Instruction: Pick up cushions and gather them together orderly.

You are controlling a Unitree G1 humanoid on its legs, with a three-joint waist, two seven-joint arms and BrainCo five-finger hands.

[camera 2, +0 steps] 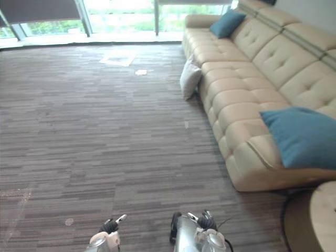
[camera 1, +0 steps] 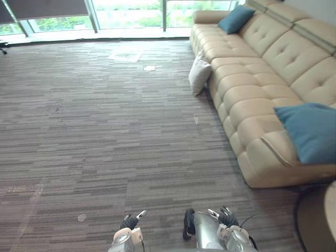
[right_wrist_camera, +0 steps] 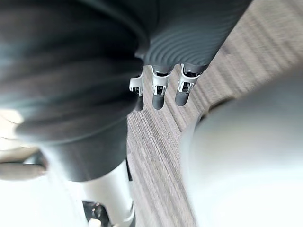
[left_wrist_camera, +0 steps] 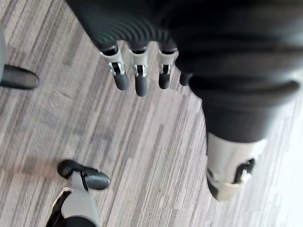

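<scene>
Carpet [camera 1: 105, 131] beneath left hand [left_wrist_camera: 136, 75] and right hand [right_wrist_camera: 159, 92], both straight-fingered, relaxed, empty.

The left robot hand [left_wrist_camera: 136, 71] and right robot hand [right_wrist_camera: 158, 87] have silver fingers, dark tips and dark ribbed covers.

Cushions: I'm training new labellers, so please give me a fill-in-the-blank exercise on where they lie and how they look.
The leaning cushion, propped on the carpet against the sofa, is ____ in colour. The near cushion and the far cushion on the sofa are both ____. The sofa stands to the robot's ____.
Missing words: white; blue; right.
</scene>
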